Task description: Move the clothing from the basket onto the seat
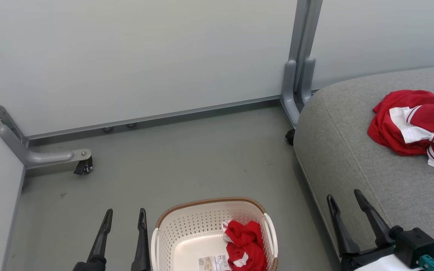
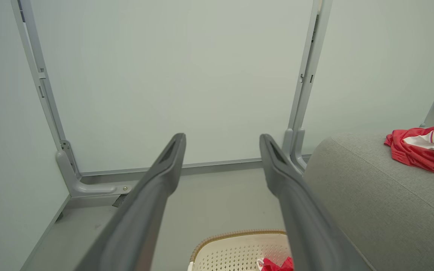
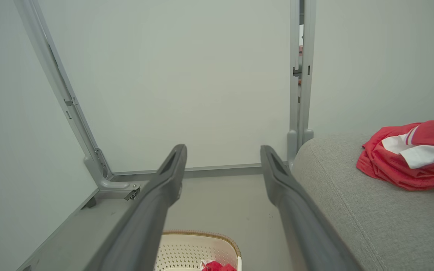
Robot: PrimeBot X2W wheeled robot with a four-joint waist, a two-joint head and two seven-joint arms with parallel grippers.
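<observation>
1. Head view first: the biggest thing here is the pale partition panels [image 1: 145, 56] in grey metal frames. They box in the back and the left side.
2. Next is the grey floor [image 1: 187, 158], running from the panels down toward the robot.
3. The seat [image 1: 352, 150] is a big light grey fabric cushion with a rounded corner and a stitched seam. It takes up the right side, with its corner right by the panel post.
4. The basket [image 1: 187, 229] is cream perforated plastic with a brown woven-look rim and white handles. It sits on the floor at bottom centre, just left of the seat.
5. One red-and-white garment [image 1: 416, 124] lies crumpled on top of the seat, out toward the right edge, with its white striped trim showing.
6. A second red garment [image 1: 245, 241] is bunched up in the right half of the basket, against its right wall.
7. The left gripper [image 1: 125, 211] hangs over the floor just left of the basket. Its fingers are spread wide with nothing between them, and the left wrist view shows the same gap.
8. The right gripper [image 1: 344, 195] is over the seat's front edge at lower right, fingers wide apart too, holding nothing.
9. Small stuff: there's a black caster [image 1: 85, 165] under the left frame foot. A label [image 1: 213, 262] lies on the basket bottom, right beside the second red garment.
</observation>
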